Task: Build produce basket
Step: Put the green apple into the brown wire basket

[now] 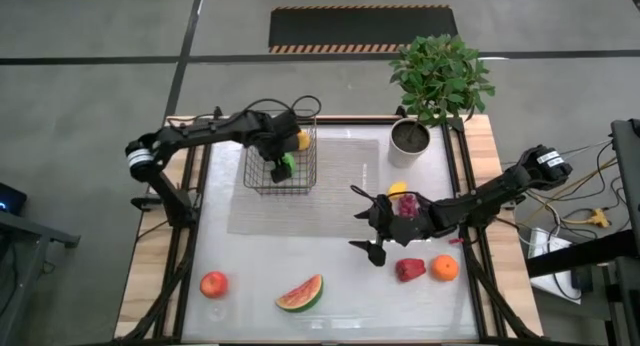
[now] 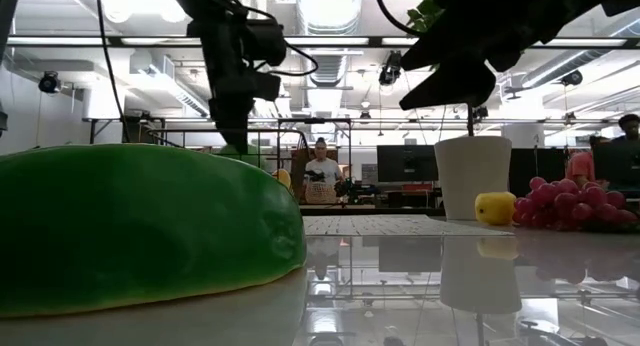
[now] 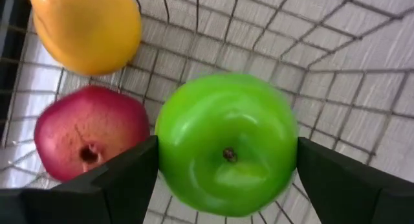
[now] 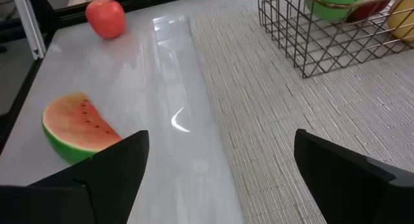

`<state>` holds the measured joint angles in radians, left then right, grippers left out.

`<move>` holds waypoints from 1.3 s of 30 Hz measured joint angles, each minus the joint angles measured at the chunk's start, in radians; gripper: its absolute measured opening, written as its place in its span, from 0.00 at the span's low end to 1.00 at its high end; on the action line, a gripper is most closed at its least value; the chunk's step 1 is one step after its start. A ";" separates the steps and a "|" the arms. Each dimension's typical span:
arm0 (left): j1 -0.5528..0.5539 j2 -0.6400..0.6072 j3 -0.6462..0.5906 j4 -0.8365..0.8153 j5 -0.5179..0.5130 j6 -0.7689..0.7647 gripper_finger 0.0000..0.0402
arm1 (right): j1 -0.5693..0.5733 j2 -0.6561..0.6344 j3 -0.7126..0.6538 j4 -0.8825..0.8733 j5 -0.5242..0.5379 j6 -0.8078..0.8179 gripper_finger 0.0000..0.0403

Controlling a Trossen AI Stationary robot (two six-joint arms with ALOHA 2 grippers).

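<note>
The wire basket [image 1: 280, 164] stands on a grey mat at the table's far left. My left gripper [image 1: 285, 162] reaches down into it, shut on a green apple [image 3: 226, 143]. A red apple [image 3: 87, 130] and a yellow-orange fruit [image 3: 87, 30] lie on the basket floor beside it. My right gripper [image 1: 368, 222] hovers open right of centre and holds nothing. The grapes [image 1: 408, 206] and the lemon [image 1: 398, 189] lie just to its right. The red pepper [image 1: 410, 270], orange [image 1: 445, 268], watermelon slice [image 1: 300, 293] and a red-orange fruit [image 1: 213, 284] lie near the near edge. My left gripper holds the green apple between its two fingers, one finger [image 3: 129, 175] on each side at the apple's widest part [image 3: 162, 153]. It comes from above, pointing down into the basket, and the stem end faces the wrist camera. Whether the apple rests on the basket floor, I cannot tell.
A potted plant [image 1: 440, 71] in a white pot [image 1: 410, 136] stands at the far right corner. The grey woven mat [image 1: 345, 181] covers the table's far middle. The glossy surface [image 1: 250, 256] between the mat and the near fruits is bare. People show in the room beyond.
</note>
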<state>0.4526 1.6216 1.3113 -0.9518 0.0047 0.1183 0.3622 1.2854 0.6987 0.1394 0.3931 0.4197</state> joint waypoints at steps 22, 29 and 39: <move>0.000 0.111 -0.003 0.127 -0.002 -0.003 0.79 | 0.000 0.000 0.000 0.016 0.000 0.000 0.91; 0.000 0.140 -0.003 0.188 -0.002 -0.004 0.79 | 0.000 0.000 0.000 0.029 0.001 -0.001 0.91; -0.001 0.146 -0.004 0.242 -0.007 -0.002 0.79 | 0.000 0.000 0.000 0.031 0.001 0.014 0.91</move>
<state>0.4519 1.7676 1.3075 -0.7101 -0.0019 0.1161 0.3622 1.2850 0.6987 0.1703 0.3939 0.4334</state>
